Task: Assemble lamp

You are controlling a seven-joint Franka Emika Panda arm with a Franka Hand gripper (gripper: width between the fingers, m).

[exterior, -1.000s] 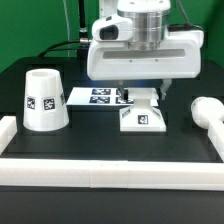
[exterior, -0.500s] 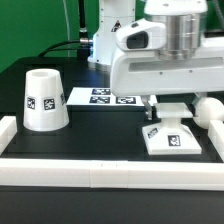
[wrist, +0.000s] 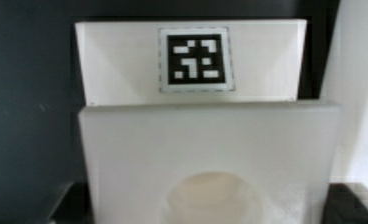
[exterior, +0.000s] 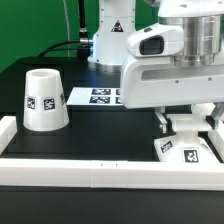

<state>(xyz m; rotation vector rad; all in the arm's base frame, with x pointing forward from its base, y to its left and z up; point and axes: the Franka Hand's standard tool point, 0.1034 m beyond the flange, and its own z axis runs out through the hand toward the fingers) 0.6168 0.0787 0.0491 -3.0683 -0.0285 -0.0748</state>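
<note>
- White plastic is what every furniture part is made of; three lamp parts can be counted, one lamp base (exterior: pixel 186 150), one lamp shade (exterior: pixel 42 98) and one bulb.
- One gripper (exterior: pixel 185 126) is seen, hung low at the exterior view's right over the black table (exterior: pixel 100 135). Its jaws are closed against the two sides of the lamp base, which is held between them at table level.
- The lamp base is placed just behind the front border rail (exterior: pixel 100 173), near the table's corner at the exterior view's right.
- In the wrist view the lamp base (wrist: pixel 195 125) fills most of the picture beneath the gripper (wrist: pixel 207 205). One black-and-white tag (wrist: pixel 197 60) is shown on its far face and one rounded hollow at its near edge.
- The lamp shade is stood upright with its open mouth up, well apart from the base at the exterior view's left. Two tags are clearly visible on its side.
- Three border rails are counted: the front one, a shorter one (exterior: pixel 8 128) beside the shade and one at the right edge.
- One marker board (exterior: pixel 98 96) is laid flat behind, partly hidden by the gripper, so its tags cannot be fully counted.
</note>
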